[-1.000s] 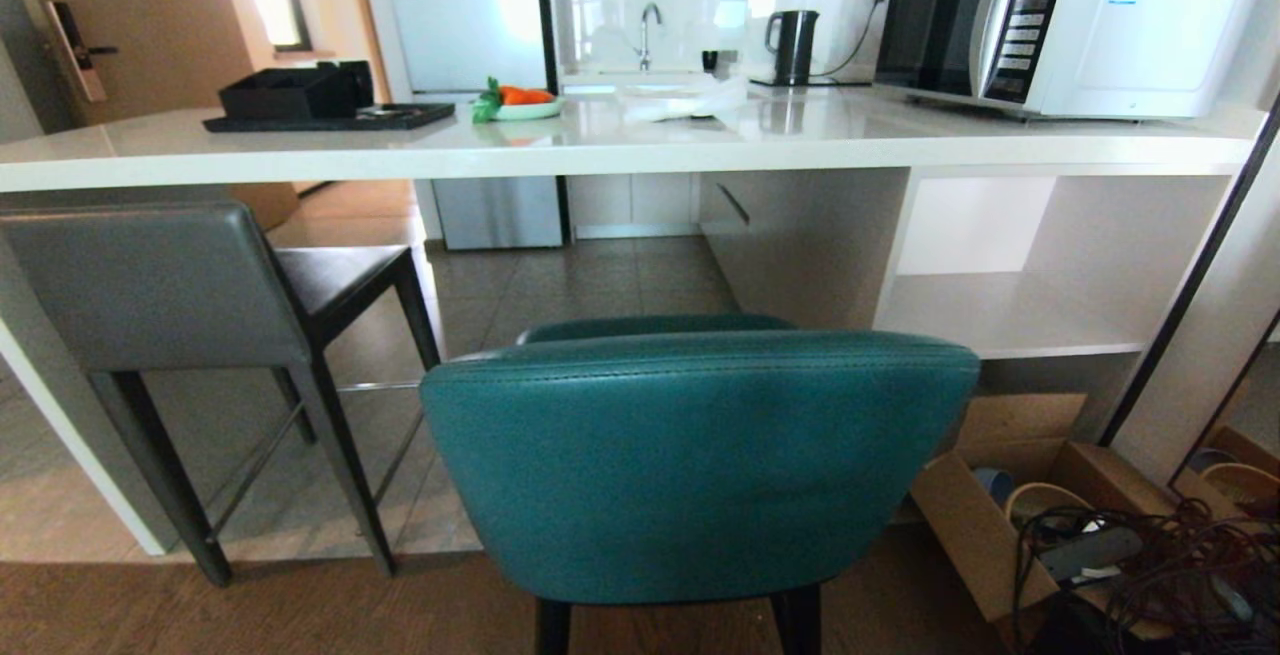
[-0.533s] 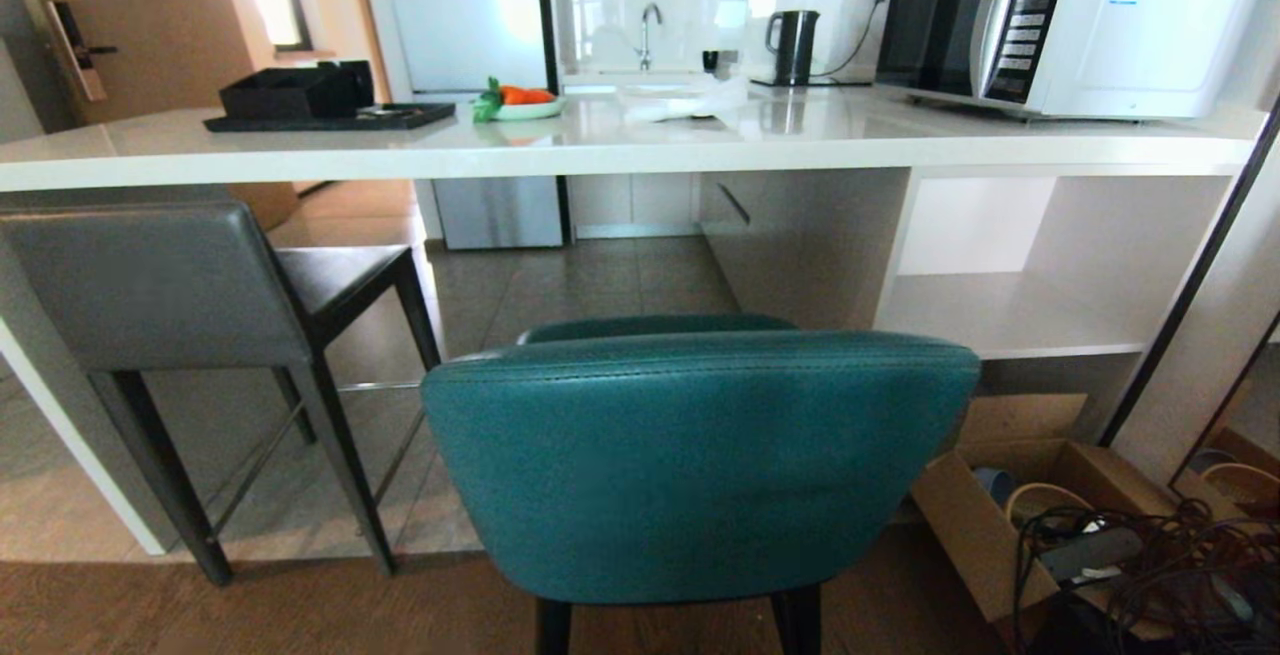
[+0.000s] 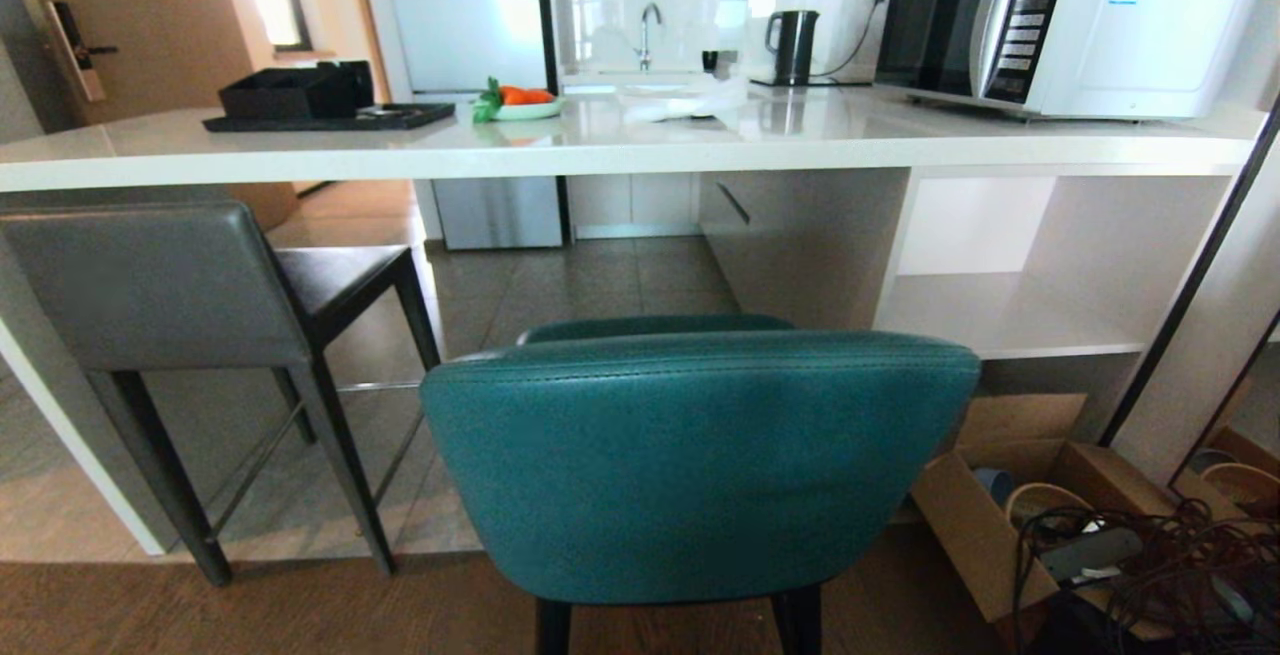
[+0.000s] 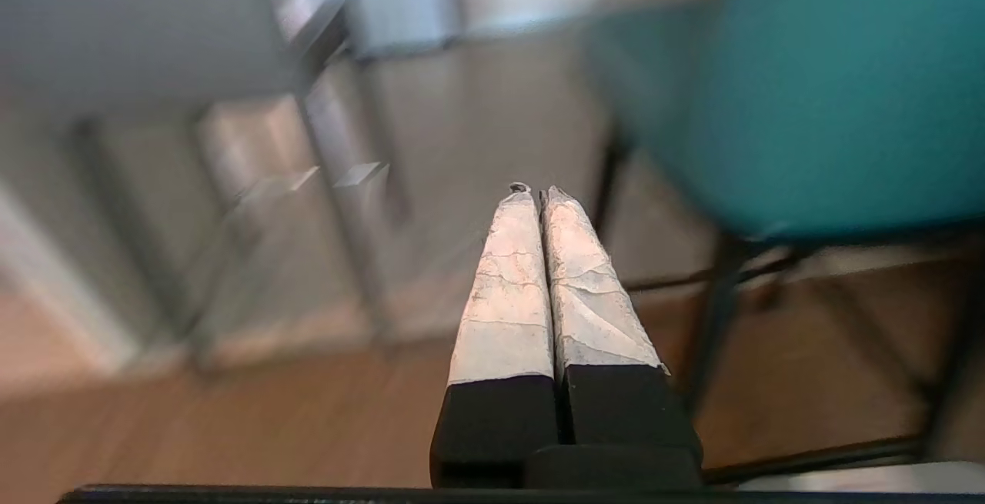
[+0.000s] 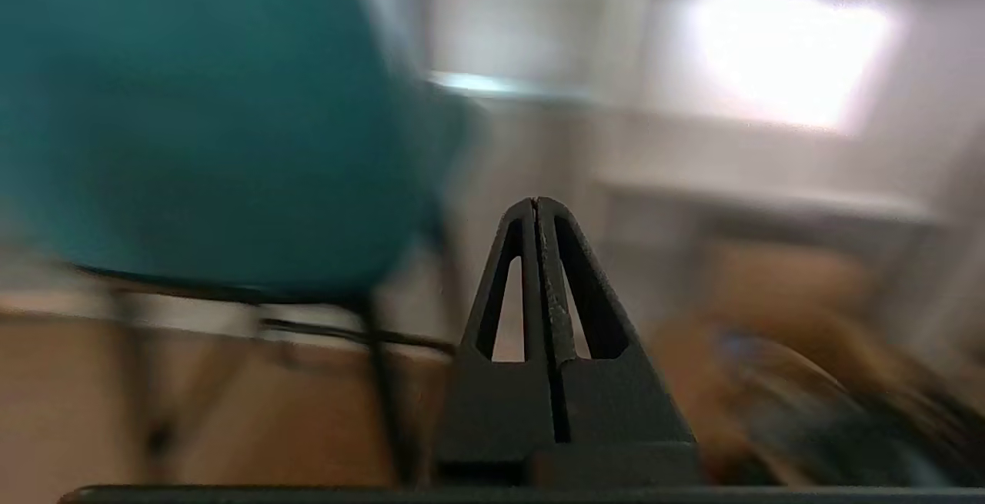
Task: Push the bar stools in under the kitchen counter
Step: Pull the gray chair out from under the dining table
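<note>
The grey stool (image 3: 160,285) sits partly under the surface (image 3: 600,150); the teal stool (image 3: 700,465) stands well out, unpushed. Left gripper (image 4: 536,192) and right gripper (image 5: 536,202) hang low beside it, fingers together, empty.

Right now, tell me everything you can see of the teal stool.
The teal stool stands nearest the camera, its back turned this way. The low curved backrest looks like teal leather with a stitched seam along its top edge. A sliver of the seat shows beyond it. Two black legs show below, on the wood floor. It stands short of the kitchen counter, not under it. Nothing touches it.
</note>
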